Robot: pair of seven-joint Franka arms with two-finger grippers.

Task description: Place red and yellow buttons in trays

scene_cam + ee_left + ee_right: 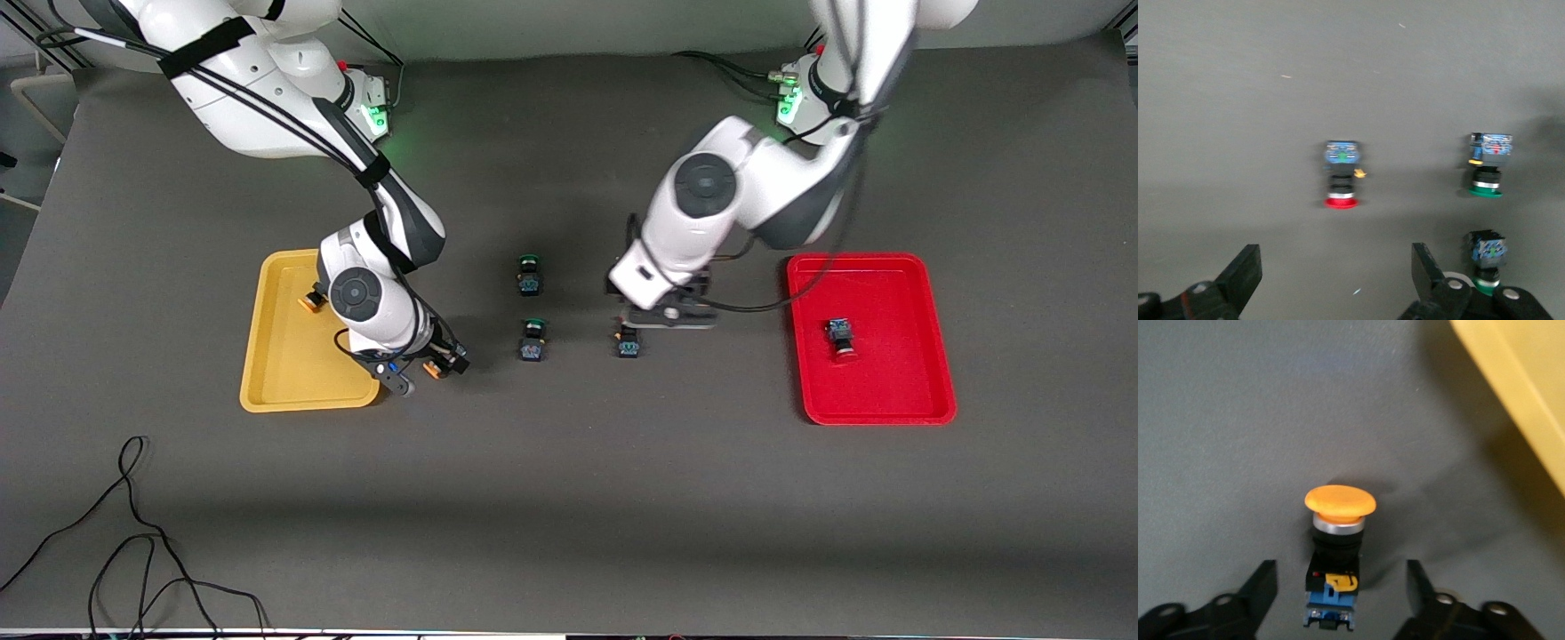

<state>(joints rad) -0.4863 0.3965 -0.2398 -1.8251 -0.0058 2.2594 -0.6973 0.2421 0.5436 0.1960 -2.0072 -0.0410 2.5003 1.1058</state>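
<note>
A yellow tray lies toward the right arm's end of the table with one yellow-capped button in it. A red tray lies toward the left arm's end with one red-capped button in it. My right gripper is open and low beside the yellow tray's corner. Its fingers stand on either side of a second yellow-capped button, apart from it. The yellow tray's rim shows close by. My left gripper is open above the table. A red-capped button lies just ahead of its fingertips, not between them; it also shows in the front view.
Two green-capped buttons lie on the dark mat between the two grippers; they also show in the left wrist view. Loose black cables lie near the front edge at the right arm's end.
</note>
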